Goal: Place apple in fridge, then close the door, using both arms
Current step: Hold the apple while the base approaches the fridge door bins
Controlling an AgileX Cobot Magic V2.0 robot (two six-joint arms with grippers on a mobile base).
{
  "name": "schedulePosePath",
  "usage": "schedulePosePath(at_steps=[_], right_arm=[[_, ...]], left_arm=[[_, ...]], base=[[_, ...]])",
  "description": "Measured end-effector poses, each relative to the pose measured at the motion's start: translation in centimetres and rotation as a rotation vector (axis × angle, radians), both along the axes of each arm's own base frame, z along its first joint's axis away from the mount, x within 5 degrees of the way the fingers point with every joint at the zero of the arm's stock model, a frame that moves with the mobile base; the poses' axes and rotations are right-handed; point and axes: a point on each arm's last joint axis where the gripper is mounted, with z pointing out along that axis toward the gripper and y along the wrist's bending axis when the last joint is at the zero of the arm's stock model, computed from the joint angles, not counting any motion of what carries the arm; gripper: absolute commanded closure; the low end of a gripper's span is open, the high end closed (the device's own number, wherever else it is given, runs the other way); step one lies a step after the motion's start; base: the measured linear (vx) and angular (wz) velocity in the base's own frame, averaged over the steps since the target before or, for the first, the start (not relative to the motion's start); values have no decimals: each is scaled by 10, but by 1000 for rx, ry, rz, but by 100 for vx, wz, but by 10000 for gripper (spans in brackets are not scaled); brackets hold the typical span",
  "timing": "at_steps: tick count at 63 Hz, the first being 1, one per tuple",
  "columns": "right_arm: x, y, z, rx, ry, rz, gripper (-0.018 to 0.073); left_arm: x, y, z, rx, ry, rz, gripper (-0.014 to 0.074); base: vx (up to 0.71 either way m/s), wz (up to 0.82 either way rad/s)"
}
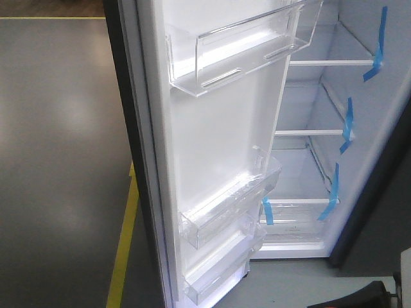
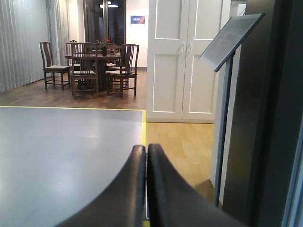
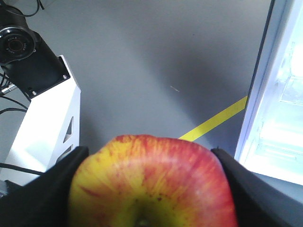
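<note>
Right gripper (image 3: 149, 163): jaws spread to the apple's width and clamped on the apple (image 3: 151, 189), one black finger (image 3: 57, 184) against each flank. The fruit is red over yellow with its stem dimple facing the camera; its lower part is cut off by the frame edge.

Left gripper (image 2: 146, 152): fingers pressed together, holding nothing.

The door (image 1: 218, 135) stands wide open. It has a clear upper bin (image 1: 237, 51) and two lower bins (image 1: 231, 205); the white liner shows straight through the plastic. The door's top and foot are out of frame.

Fridge (image 1: 302, 102) beyond: white shelves (image 1: 308, 133) edged with blue tape (image 1: 379, 45). The bottom compartment is a clear drawer with nothing visible inside.
</note>
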Motion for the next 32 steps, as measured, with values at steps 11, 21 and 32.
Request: schedulePosePath(at_steps=[11,21,32], right_arm=[[0,0,0,0,0,0,253],[0,0,0,0,0,0,253],[0,0,0,0,0,0,253]], left_arm=[[0,0,0,0,0,0,603],[0,0,0,0,0,0,603],[0,0,0,0,0,0,603]], base=[[8,-2],[8,-1],[8,1]])
